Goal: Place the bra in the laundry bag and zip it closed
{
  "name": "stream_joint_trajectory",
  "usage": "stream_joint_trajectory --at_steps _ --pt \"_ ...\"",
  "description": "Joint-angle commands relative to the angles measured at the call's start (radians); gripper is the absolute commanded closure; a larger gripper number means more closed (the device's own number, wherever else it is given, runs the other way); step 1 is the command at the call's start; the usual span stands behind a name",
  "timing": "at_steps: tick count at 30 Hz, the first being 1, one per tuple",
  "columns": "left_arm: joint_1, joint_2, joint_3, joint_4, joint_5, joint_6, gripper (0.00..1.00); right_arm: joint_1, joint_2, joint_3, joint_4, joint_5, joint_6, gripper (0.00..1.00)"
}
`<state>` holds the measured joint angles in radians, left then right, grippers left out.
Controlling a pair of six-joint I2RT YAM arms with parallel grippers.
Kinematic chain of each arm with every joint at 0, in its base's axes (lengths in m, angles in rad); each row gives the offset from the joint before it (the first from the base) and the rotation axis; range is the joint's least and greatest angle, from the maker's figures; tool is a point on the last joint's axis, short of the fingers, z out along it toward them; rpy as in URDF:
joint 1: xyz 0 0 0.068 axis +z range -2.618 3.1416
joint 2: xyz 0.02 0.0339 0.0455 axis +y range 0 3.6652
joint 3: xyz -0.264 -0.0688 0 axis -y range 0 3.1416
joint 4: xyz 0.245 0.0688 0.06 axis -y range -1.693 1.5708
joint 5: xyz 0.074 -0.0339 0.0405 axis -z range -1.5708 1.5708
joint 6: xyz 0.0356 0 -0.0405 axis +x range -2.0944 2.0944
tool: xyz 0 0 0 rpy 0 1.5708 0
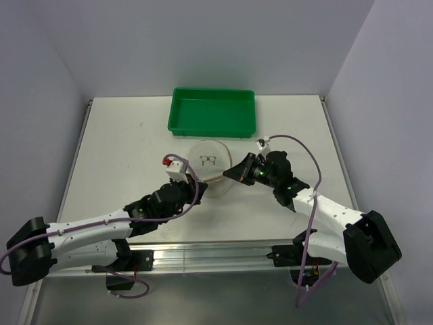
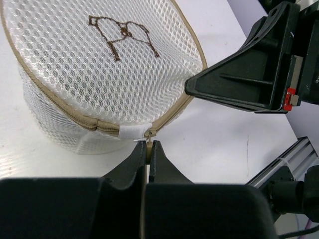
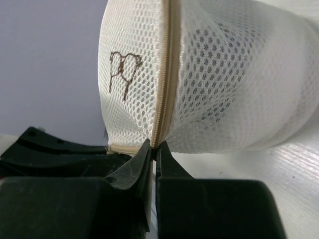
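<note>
The laundry bag point(image 1: 210, 160) is a white mesh cylinder with a tan zip around its round top and stands at the table's middle. My left gripper point(image 1: 200, 184) is at its near left rim. In the left wrist view the gripper point(image 2: 148, 145) is shut on the small tan zip pull point(image 2: 148, 135), beside a white tab, and the zip along the bag point(image 2: 94, 64) looks closed. My right gripper point(image 1: 227, 175) is at the near right rim; in the right wrist view it point(image 3: 155, 148) is shut on the bag's zip seam point(image 3: 164, 84). The bra is hidden; mostly pale white shows through the mesh point(image 3: 219, 69).
The green tray point(image 1: 213, 130) stands just behind the bag and nothing shows in it. The two grippers are close together at the bag's near side; the right one point(image 2: 239, 84) shows in the left wrist view. An aluminium rail point(image 1: 216, 254) runs along the near edge.
</note>
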<state>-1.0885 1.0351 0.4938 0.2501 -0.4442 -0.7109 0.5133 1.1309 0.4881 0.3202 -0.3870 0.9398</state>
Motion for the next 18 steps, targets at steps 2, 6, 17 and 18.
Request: stream_joint_trajectory --at_steps 2,6,17,18 --pt "0.025 -0.118 -0.033 -0.14 -0.14 0.022 1.0 -0.07 0.009 0.038 -0.026 0.017 -0.099 1.0" --pt "0.027 -0.147 -0.023 -0.146 -0.159 -0.002 1.0 -0.059 0.062 0.044 -0.006 -0.074 -0.105 1.0" --pt "0.027 -0.267 0.155 -0.288 -0.221 0.108 0.01 -0.032 -0.04 0.096 -0.174 -0.018 -0.21 0.31" --pt "0.027 -0.286 0.172 -0.302 -0.232 0.114 0.01 -0.032 -0.071 0.102 -0.191 -0.01 -0.232 0.21"
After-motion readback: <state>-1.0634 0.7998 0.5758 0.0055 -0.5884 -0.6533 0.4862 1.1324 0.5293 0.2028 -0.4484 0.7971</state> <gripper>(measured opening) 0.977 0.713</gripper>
